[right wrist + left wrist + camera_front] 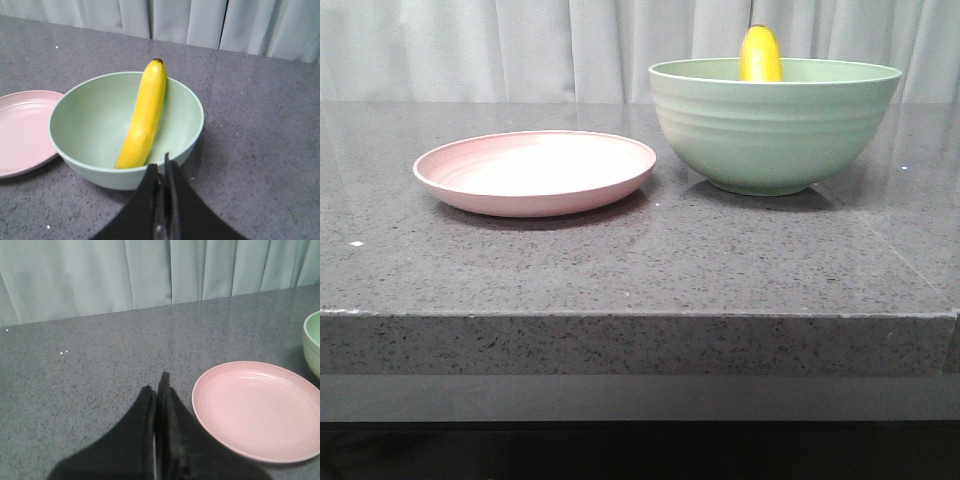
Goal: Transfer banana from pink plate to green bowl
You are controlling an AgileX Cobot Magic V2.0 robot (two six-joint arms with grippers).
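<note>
The banana (145, 117) is in the green bowl (95, 120), leaning up on its far wall, straight ahead of the right claw (162, 172). Both claws are shut and hold nothing. The pink plate (535, 172) has nothing on it.

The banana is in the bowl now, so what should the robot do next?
Probably nothing more than keep both arms back and stop. The banana leans inside the green bowl, its tip poking over the rim, and the pink plate holds nothing. The left gripper and right gripper are shut, holding nothing.
</note>
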